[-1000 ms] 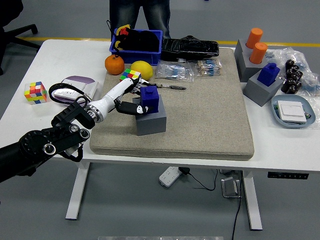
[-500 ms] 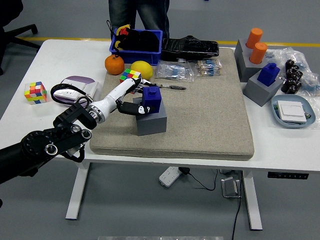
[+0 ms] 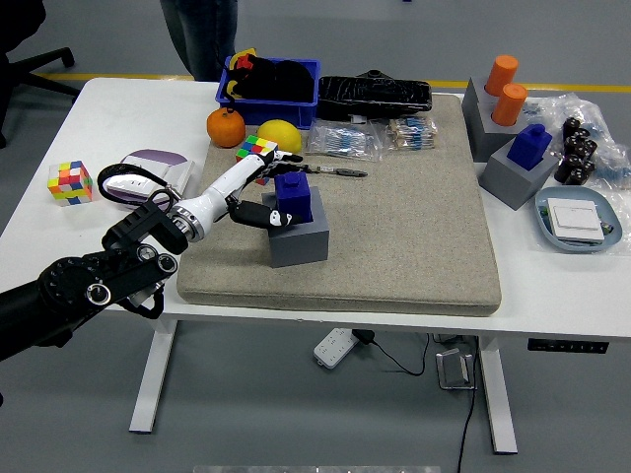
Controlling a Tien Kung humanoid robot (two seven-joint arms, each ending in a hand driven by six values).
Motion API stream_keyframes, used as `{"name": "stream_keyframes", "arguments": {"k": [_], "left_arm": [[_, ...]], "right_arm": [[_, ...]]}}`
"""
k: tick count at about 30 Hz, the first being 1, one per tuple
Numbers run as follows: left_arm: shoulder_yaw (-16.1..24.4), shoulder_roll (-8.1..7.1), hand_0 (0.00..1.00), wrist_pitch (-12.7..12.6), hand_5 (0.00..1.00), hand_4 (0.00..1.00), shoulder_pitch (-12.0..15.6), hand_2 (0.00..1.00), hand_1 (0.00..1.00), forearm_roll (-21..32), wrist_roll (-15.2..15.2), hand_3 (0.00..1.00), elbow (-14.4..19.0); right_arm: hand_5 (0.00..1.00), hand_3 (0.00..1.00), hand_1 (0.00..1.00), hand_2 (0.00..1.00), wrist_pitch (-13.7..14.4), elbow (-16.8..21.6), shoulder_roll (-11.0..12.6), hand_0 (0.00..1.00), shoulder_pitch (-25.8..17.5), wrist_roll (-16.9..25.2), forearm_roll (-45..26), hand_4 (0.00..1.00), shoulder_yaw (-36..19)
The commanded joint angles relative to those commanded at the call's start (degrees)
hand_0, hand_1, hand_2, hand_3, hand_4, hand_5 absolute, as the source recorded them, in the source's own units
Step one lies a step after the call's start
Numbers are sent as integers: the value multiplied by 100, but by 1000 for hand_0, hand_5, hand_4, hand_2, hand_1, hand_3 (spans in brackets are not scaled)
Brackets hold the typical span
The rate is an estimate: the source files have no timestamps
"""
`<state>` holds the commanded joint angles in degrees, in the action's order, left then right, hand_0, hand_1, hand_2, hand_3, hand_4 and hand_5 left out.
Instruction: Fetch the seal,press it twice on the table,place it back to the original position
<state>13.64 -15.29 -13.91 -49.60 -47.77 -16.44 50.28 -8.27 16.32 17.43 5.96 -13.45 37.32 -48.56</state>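
Note:
A blue seal [image 3: 294, 193] stands in a grey block holder [image 3: 299, 239] on the left part of the beige mat [image 3: 414, 227]. My left hand [image 3: 272, 193] reaches in from the lower left and is open around the seal: white fingers [image 3: 264, 168] stretch out behind its top, clear of it, the black thumb [image 3: 264, 216] presses its front left side. The seal still sits in the holder. The right arm is out of the picture.
A second blue seal [image 3: 532, 145] in a grey block and two orange cylinders [image 3: 505, 86] stand at the right. An orange [image 3: 225, 126], a lemon [image 3: 279, 136], a colour cube [image 3: 256, 149] and a blue bin [image 3: 272, 83] lie behind my hand. A person's legs [image 3: 202, 34] stand at the far side.
The seal has shifted slightly left in the holder with my fingers around it. The person at the far side has stepped to the left.

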Motion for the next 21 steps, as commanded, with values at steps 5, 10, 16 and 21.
{"name": "stream_keyframes", "arguments": {"k": [5, 10, 16, 21], "left_arm": [[92, -32, 876, 312, 14, 998, 3, 859, 882, 38, 91, 873, -16], [221, -61, 959, 347, 295, 998, 37, 990, 998, 148, -10, 992, -53], [492, -122, 998, 192, 435, 998, 126, 998, 998, 243, -212, 998, -130], [667, -215, 998, 224, 459, 998, 203, 998, 998, 224, -171, 998, -226]], "right_arm": [[566, 741, 773, 721, 3, -1, 11, 862, 2, -3, -1, 792, 3], [566, 741, 773, 719, 2, 1, 10, 862, 0, -2, -9, 793, 16], [566, 741, 773, 720, 1, -2, 13, 862, -8, -3, -14, 793, 33], [565, 741, 773, 718, 3, 0, 24, 862, -8, -4, 0, 793, 22]]}}
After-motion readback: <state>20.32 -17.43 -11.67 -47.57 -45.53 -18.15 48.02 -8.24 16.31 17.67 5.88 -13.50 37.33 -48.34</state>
